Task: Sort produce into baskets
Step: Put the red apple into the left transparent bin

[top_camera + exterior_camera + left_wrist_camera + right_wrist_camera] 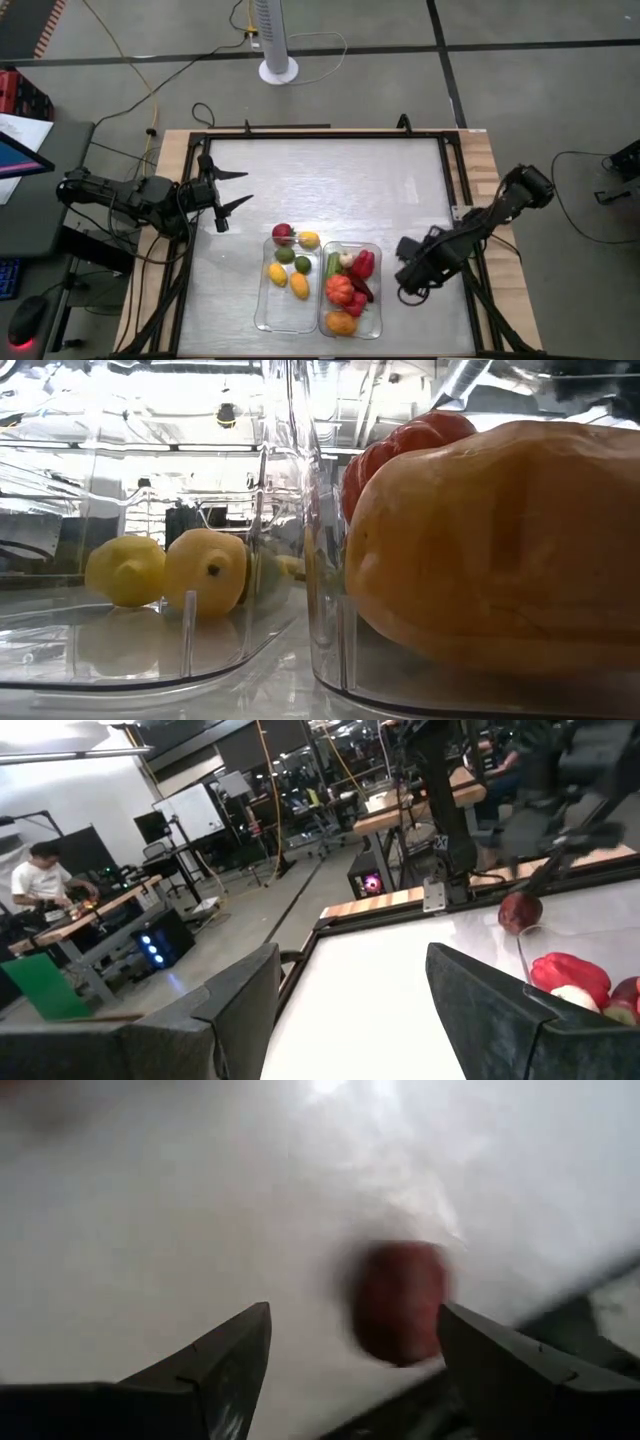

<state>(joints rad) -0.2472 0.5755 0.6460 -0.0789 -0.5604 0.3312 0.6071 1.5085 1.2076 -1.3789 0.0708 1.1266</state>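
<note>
Hovering over the table's right edge, the right gripper (pixel 408 283) had its fingers spread open with nothing between them. In its wrist view a blurred dark red item (pixel 400 1302) lay on the pale table surface (pixel 150 1210) just ahead of the claw, nearer one finger than the other, touched by neither. What that item was, I could not tell.

Off to the side of that claw sat the two clear baskets, touching each other. The nearer basket (pixel 375 250) held a red pepper (pixel 362 264), a red-orange tomato-like piece (pixel 339 289), an orange piece (pixel 340 322) and a green one (pixel 333 262). The farther basket (pixel 262 310) held yellow pieces (pixel 299 286), a green one (pixel 285 254), a yellow one (pixel 309 240) and a dark maroon piece (pixel 283 234) up at its far end.

Over by the table's left edge, the left gripper (pixel 232 190) was also open and empty, fingers pointing in across the table, raised clear of the surface. The maroon piece and the farther basket lay ahead of it and well apart from its fingertips. Its wrist view caught the maroon piece beyond one finger, with the red pepper beside it.
</note>
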